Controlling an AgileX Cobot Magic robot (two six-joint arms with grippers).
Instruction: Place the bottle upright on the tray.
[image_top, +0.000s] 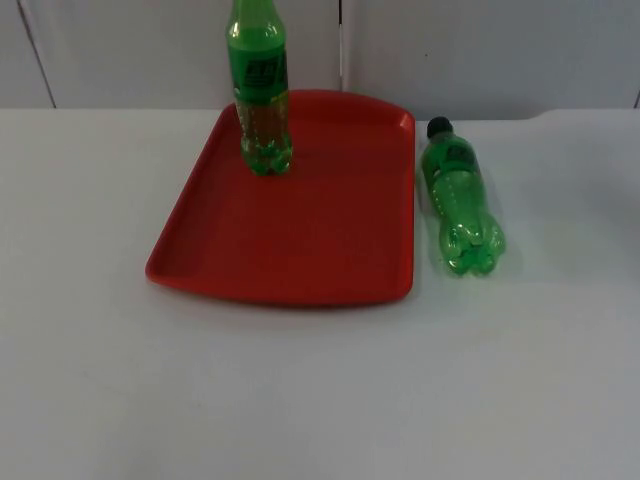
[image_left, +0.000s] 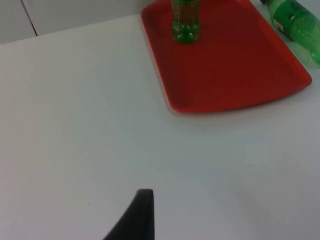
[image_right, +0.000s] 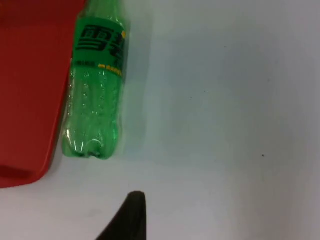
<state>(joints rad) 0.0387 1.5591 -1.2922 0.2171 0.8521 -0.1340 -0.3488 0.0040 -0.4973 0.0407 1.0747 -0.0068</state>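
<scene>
A red tray (image_top: 300, 240) lies on the white table, left of centre. One green bottle (image_top: 262, 95) stands upright at the tray's far edge, and it shows as the standing bottle (image_left: 185, 22) in the left wrist view. A second green bottle (image_top: 461, 196) with a dark cap lies on its side on the table, just right of the tray, cap towards the wall. My right gripper (image_right: 131, 217) hovers over bare table a short way from the lying bottle (image_right: 95, 90) and its base. My left gripper (image_left: 140, 217) waits above bare table, well away from the tray (image_left: 225, 75).
The grey partition wall (image_top: 150, 50) closes the table's far side behind the tray. White table top (image_top: 320, 400) stretches in front of the tray and to both sides of it.
</scene>
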